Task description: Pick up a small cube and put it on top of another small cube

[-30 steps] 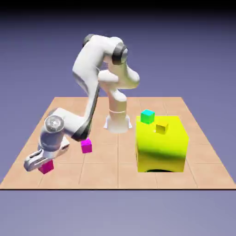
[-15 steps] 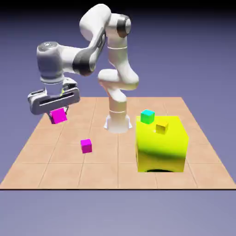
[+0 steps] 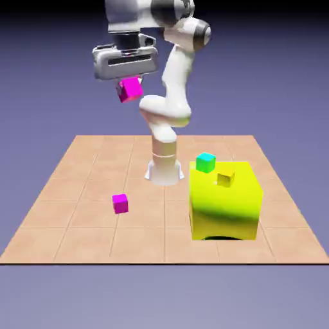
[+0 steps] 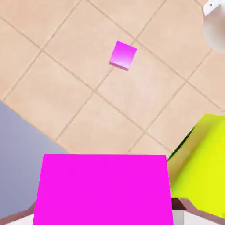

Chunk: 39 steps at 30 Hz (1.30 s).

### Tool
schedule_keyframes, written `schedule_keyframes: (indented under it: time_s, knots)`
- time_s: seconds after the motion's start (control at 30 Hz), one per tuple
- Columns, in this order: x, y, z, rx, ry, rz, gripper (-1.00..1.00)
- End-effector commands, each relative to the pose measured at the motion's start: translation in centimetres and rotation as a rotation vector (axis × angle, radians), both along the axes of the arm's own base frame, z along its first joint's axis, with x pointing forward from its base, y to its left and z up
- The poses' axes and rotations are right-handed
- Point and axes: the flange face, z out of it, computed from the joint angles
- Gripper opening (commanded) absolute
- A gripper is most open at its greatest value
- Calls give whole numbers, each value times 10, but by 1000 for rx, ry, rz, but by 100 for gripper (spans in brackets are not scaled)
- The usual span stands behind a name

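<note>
Your hand (image 3: 130,78) is closed on the pink cube (image 3: 130,90), holding it high above the table (image 3: 83,241), up and to the exterior view's left of the yellow block (image 3: 225,209). In the hand view the cube sits between the fingertips and fills the bottom middle. The green cube (image 3: 205,162), your target, is at the yellow block's far edge, toward the exterior view's left; you can't tell from here whether it rests on the block or stands behind it. The small yellow cube (image 3: 225,177) is on the yellow block's top, just beside the target, and the purple cube (image 3: 120,204) lies on the table, to the exterior view's left of the block.

The step in hand, as I judge it, is the carry across, with the pick done and the placing to come. Keep your height as you travel toward the yellow block, so the held cube clears its top. The cube looks tilted in the exterior view, so level it and turn its faces to match the green cube's before you lower. Centre it over the green cube, not the yellow one, then come straight down slowly. Watch that your fingers don't nudge the small yellow cube. Let go only once the faces meet flat, open gently, and rise straight up; an off-centre release could topple it.
</note>
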Motion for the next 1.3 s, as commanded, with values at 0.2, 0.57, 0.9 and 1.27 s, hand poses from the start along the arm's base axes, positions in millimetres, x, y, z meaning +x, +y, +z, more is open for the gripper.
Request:
schedule_keyframes:
  time_s: [0.2,0.57,0.9,1.27]
  knots:
    - [-38,95,7,-64,40,10,-100]
    - [-50,218,-71,-200,219,-51,-100]
    - [-21,252,-207,-297,472,-223,-100]
    - [-32,248,-250,-298,484,-228,100]
